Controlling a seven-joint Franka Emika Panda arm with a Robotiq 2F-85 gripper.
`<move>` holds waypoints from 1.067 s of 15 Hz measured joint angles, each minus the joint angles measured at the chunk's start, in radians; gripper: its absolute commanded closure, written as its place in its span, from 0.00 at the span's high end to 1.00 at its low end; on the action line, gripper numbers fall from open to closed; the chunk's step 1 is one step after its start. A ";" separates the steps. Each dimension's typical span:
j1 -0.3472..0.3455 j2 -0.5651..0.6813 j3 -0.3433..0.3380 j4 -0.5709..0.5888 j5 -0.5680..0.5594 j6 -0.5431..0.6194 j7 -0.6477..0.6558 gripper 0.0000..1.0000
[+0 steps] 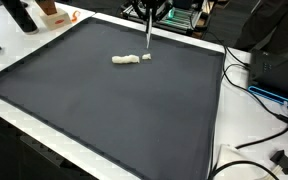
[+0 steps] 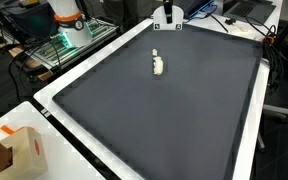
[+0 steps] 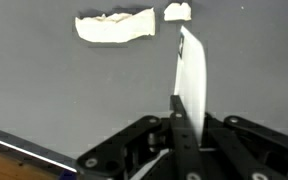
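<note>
The pincer is closed tight on a knife. In the wrist view its two dark fingers squeeze the bottom end, and the thin white blade sticks out past them. The blade looks flat, smooth and stiff, and I think it is light, maybe plastic. The best place to hold it is low down at the thick end, flat sides against the fingers, so it cannot twist. In an exterior view the pincer hangs over the far part of the tabletop, and the knife points straight down. Its tip is just above a small white bit, but I cannot tell if they touch. Just left of that bit lies a long white lump. The two are very close with a tiny gap between them. The lump is shaped like a little sausage with bumpy, ragged edges, and it looks soft and squishy like dough. I think it would dent or tear if squeezed hard and might stick a bit, so it should be picked up gently around its middle. The small bit looks just as soft and would be easy to squash. Both lie on a black mat that is flat, dull and a little rough, like cloth or rubber, with a white edge around it. Black cables lie off to the right.
</note>
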 measured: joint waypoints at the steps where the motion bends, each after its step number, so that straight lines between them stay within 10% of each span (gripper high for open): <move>1: 0.000 -0.017 0.000 0.000 -0.003 -0.014 0.015 0.01; 16: 0.003 -0.084 0.000 0.006 -0.058 -0.086 0.099 0.01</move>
